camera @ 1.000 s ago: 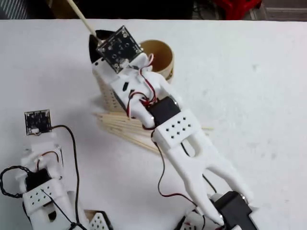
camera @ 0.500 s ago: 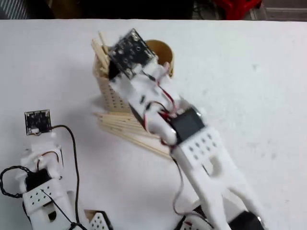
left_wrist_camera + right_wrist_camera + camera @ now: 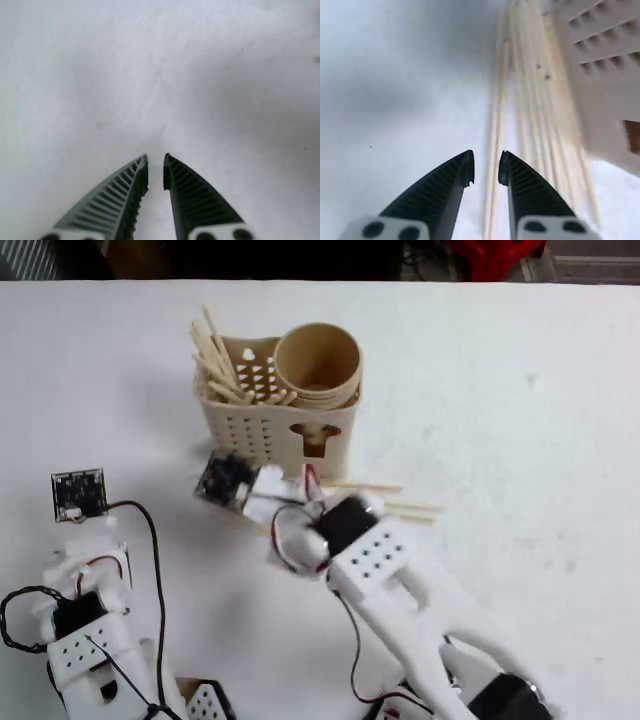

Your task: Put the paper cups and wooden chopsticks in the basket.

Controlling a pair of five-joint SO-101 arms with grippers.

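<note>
Right gripper (image 3: 486, 170) has dropped from above the basket (image 3: 262, 435) to the table (image 3: 520, 420) in front of it. Its fingers are slightly spread and empty, with loose chopsticks (image 3: 520, 100) just ahead of the tips and the basket beside those. Cups (image 3: 318, 360) and other chopsticks (image 3: 215, 360) sit in the basket. Left gripper (image 3: 155, 165): fingers nearly together, empty.

left claw (image 3: 155, 172), tips nearly touching, white table (image 3: 160, 75)
</note>
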